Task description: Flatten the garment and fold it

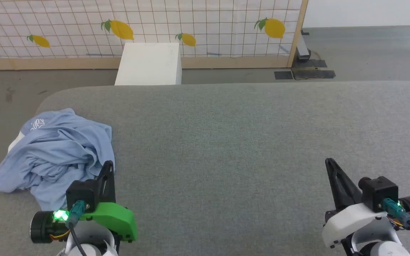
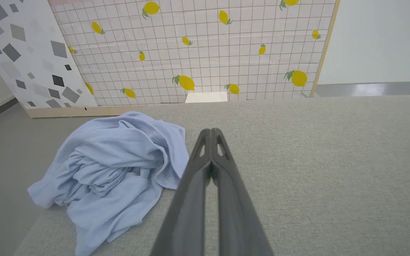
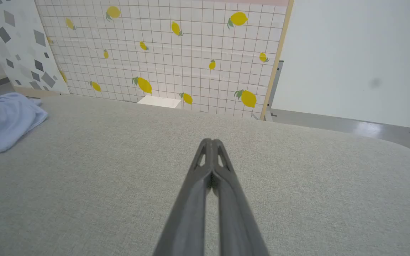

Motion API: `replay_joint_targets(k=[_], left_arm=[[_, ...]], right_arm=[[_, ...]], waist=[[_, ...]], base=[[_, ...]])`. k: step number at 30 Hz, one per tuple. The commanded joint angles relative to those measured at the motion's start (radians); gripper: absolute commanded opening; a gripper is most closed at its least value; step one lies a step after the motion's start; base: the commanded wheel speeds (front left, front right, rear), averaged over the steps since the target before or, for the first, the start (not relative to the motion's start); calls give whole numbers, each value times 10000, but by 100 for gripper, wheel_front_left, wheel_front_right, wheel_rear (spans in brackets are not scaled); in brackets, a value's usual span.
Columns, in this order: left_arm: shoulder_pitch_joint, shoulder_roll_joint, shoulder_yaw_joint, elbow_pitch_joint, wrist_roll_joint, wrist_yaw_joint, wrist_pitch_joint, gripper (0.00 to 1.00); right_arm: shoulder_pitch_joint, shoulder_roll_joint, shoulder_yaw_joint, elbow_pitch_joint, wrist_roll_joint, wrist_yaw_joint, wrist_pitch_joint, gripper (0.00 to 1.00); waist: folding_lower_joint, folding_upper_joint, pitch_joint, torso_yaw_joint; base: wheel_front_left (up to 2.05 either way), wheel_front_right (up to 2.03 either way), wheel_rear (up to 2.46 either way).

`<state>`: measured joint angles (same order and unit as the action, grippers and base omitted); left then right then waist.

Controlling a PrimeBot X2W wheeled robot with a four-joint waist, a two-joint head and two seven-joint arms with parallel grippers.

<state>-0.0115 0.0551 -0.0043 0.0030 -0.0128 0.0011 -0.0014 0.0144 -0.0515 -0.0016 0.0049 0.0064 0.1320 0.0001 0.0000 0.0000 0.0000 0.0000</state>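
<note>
One crumpled light blue polo shirt (image 1: 57, 153) lies on one grey fabric worktop (image 1: 226, 142); left claw (image 1: 109, 165) and right claw (image 1: 330, 163) closed, empty.

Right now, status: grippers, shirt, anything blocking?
Left gripper shut, empty, beside garment. Right gripper shut, empty, over grey surface. Garment crumpled at left edge. No obstruction seen.

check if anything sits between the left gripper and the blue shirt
Nothing visible does. The left gripper, shut, sits just beside the edge of the crumpled garment, with no grey surface showing between them.
</note>
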Motion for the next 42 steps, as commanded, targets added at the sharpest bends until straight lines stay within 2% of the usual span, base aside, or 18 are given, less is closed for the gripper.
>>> replay_joint_targets(k=[1, 15, 16, 17, 18, 32, 42], left_arm=[[115, -49, 43, -30, 128, -11, 14, 0], [115, -49, 43, -30, 128, -11, 14, 0], [1, -2, 2, 0, 0, 0, 0, 100], [-3, 0, -8, 4, -15, 1, -2, 0], [-4, 2, -16, 5, -29, 1, -3, 100], [-230, -1, -280, 359, -286, 146, -260, 100], [-401, 46, -438, 699, -536, 311, -552, 100]], right_arm=[[-144, 13, 16, -49, -64, -13, -1, 0], [-144, 13, 16, -49, -64, -13, -1, 0], [-1, 0, 2, 2, 0, 0, 0, 100], [1, 0, -3, 4, 5, 0, -2, 0], [7, 0, -3, 8, 5, 0, -2, 100], [-25, 0, -115, 80, 53, -1, -176, 100], [-61, 1, -153, 178, 144, -3, -398, 100]], waist=[[0, 0, 0, 0], [0, 0, 0, 0], [0, 0, 0, 0], [0, 0, 0, 0], [0, 0, 0, 0], [0, 0, 8, 272], [0, 0, 20, 1123]], base=[[0, 0, 0], [0, 0, 0], [0, 0, 0], [0, 0, 0], [0, 0, 0], [0, 0, 0], [0, 0, 0]])
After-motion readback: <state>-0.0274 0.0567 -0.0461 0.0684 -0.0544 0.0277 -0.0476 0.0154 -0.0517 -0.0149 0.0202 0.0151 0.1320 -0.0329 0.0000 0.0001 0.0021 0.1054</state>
